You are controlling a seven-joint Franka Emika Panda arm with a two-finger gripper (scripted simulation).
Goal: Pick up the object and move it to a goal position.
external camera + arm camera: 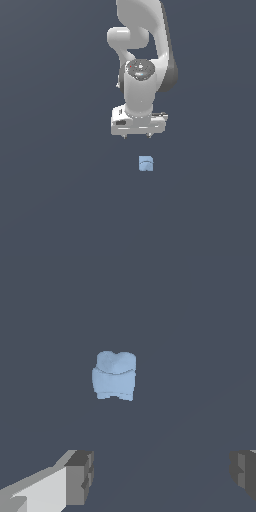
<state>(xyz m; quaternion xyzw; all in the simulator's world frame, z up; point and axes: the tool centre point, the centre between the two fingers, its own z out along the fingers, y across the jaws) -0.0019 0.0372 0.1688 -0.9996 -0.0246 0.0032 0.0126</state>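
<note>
Exterior view distant; wrist view close; shared: block (145,163) (114,376).

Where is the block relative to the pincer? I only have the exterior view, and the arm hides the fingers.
Observer: In the wrist view the block lies ahead of the fingers, not between them.
Operator: Is the pincer open?
Observer: Yes, the pincer is wide open; the gap is far broader than the block.
Operator: Anything touching the block?
Observer: No, both pads are apart from it, with bare floor between.
</note>
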